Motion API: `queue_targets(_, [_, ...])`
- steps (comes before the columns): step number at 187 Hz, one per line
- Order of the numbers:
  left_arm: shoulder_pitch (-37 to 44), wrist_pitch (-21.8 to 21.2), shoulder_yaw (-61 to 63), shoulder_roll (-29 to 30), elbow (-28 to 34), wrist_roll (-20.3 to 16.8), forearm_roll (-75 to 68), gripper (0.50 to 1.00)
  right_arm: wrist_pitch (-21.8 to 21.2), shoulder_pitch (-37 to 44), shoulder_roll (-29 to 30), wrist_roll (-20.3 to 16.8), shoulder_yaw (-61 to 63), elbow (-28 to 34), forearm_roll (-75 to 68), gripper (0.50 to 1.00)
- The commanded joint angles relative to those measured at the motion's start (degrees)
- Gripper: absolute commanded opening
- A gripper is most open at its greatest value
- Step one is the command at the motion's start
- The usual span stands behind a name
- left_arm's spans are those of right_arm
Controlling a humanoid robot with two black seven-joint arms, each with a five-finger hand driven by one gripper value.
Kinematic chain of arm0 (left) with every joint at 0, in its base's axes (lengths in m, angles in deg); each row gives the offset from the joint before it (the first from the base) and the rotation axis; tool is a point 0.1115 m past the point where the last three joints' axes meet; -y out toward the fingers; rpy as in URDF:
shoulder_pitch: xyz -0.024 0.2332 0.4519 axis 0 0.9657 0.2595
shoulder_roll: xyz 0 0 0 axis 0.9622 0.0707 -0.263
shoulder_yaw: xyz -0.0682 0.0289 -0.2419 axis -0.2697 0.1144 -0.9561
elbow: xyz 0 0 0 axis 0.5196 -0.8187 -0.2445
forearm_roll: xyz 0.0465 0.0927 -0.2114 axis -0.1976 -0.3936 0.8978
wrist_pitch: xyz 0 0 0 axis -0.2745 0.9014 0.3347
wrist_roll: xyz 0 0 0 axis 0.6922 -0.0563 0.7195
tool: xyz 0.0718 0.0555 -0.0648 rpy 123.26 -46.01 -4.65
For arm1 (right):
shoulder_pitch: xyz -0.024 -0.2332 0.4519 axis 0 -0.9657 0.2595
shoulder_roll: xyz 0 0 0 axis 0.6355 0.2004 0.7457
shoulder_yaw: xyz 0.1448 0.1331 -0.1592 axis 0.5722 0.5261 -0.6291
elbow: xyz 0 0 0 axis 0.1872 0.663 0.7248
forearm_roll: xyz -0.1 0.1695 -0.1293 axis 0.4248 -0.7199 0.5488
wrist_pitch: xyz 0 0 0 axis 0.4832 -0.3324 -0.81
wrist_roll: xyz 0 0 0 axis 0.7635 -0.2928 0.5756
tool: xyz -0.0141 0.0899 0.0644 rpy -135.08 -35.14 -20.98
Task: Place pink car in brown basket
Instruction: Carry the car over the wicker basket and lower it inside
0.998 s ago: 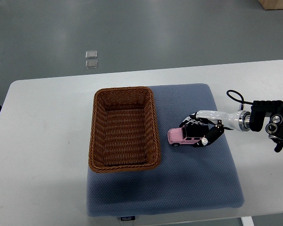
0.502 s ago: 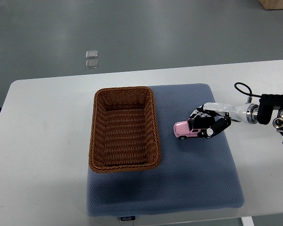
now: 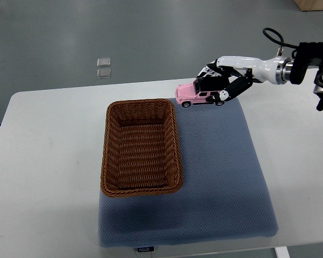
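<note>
White table w/ blue mat

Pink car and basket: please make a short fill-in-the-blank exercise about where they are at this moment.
1. The pink car is held by the robot's ____ hand.
2. The brown basket stands on a ____ cushion.
3. Inside the basket there is ____.
4. In the picture, the car appears near the basket's upper ____ corner.

Missing words: right; blue; nothing; right
</note>
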Motion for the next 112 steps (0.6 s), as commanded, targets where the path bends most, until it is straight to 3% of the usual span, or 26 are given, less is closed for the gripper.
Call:
queue_targets(1, [0.0,0.0,0.0,0.0,0.0,0.0,0.0,1.000,0.2,1.7,8.7,0.0,-2.6,-6.0,0.1,0.500])
queue_targets(48, [-0.2,0.0,-0.2,0.0,-0.1,0.0,-0.1,1.000,2.0,1.3,23.1,0.1,-5.7,-15.5,0.8,0.500])
queue_targets(112, [-0.2,0.0,0.0,0.0,-0.1,0.0,-0.1,1.000,4.3,-1.2,28.8,0.4,-5.7,-18.6,0.8,0.500])
